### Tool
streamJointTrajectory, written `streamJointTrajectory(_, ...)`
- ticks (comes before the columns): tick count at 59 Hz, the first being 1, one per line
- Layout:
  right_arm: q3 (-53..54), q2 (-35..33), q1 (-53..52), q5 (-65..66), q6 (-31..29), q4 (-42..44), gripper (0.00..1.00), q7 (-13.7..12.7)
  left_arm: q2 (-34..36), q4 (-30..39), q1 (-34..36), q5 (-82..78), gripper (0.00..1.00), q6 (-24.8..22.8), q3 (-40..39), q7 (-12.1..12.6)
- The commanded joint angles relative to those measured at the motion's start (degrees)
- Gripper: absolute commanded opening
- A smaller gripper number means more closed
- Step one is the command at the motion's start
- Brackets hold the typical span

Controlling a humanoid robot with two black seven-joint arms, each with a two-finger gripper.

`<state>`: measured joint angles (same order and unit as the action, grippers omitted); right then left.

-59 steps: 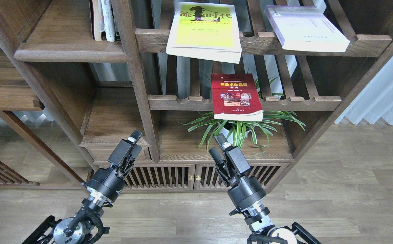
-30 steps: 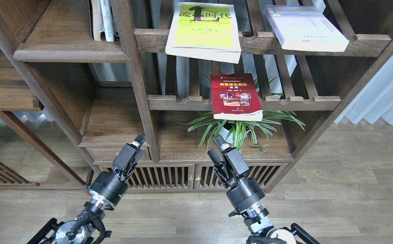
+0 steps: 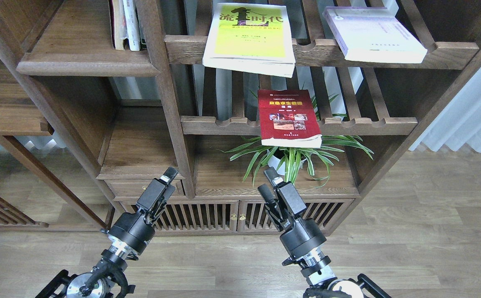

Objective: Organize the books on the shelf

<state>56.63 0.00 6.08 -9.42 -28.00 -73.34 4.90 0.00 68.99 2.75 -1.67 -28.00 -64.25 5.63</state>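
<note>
Below the lower slatted rack (image 3: pixel 360 121), a potted plant (image 3: pixel 292 159) spreads striped leaves over the cabinet top (image 3: pixel 223 176), just past the right gripper (image 3: pixel 267 186). An upright post (image 3: pixel 166 95) stands between the racks and the solid shelf (image 3: pixel 85 62) at upper left, where a few upright volumes (image 3: pixel 125 25) lean near the post.

The yellow-green book (image 3: pixel 249 37) lies flat on the upper rack (image 3: pixel 443 56), its long axis running front to back, title end toward the rear, front edge hanging over the rail. The lavender book (image 3: pixel 373 33) lies on the same rack well to the right, long axis angled so its near corner points front-right. The red book (image 3: pixel 288 118) lies on the lower rack, long axis front to back, its near end jutting over the rail above the plant.

The left gripper (image 3: pixel 167 177) hangs low in front of the cabinet, holding nothing; its fingers overlap in this view, so I cannot tell their gap. The right gripper holds nothing, its fingers slightly apart. Both are well apart from every book.
</note>
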Motion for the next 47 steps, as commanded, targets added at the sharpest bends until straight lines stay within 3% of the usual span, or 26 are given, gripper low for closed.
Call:
streamJointTrajectory(1,-0.29,0.00,-0.02,-0.07,0.00,0.74,0.99,0.11,0.00,0.00,-0.02,-0.09,1.00,0.00,0.01,0.00)
streamJointTrajectory(47,-1.96,0.00,-0.02,-0.16,0.00,3.20,0.99,-0.15,0.00,0.00,0.06,-0.80,1.00,0.00,0.01,0.00)
